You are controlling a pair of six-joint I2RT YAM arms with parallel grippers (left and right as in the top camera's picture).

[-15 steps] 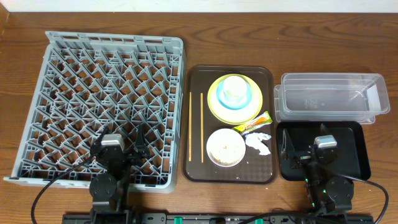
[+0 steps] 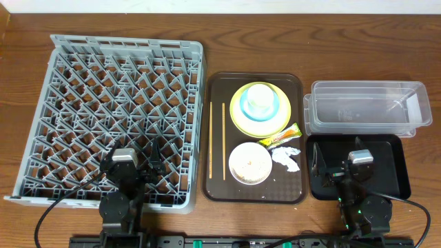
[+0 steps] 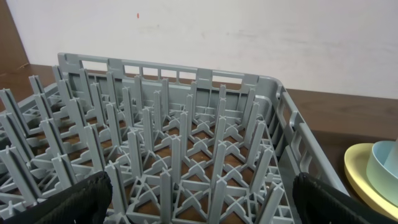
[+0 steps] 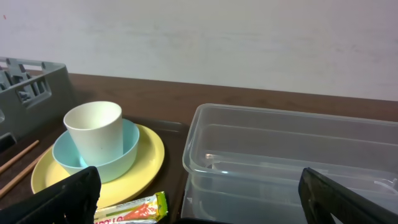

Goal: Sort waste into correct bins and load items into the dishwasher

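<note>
The grey dishwasher rack (image 2: 114, 103) fills the left of the table. On the brown serving tray (image 2: 296, 189) a pale cup (image 2: 258, 98) stands in a blue bowl (image 2: 275, 110) on a yellow-green plate (image 2: 241, 120). In front of them are a white bowl (image 2: 250, 164) with rice scraps, a crumpled napkin (image 2: 286, 157), a snack wrapper (image 2: 284, 136) and chopsticks (image 2: 222, 141). The clear tub (image 2: 365, 107) and the black tray (image 2: 393, 172) lie to the right. My left gripper (image 3: 205, 205) hangs open over the rack's front. Open and holding nothing, my right gripper (image 4: 205, 205) hovers above the black tray, facing the tub (image 4: 292, 155) and wrapper (image 4: 134, 208).
A pale wall rises behind the wooden table (image 2: 21, 27). The rack's upright pegs (image 3: 186, 137) stand directly under and ahead of my left fingers. In the right wrist view the cup (image 4: 93, 134) sits left of the tub, with the rack's corner (image 4: 31, 81) beyond it.
</note>
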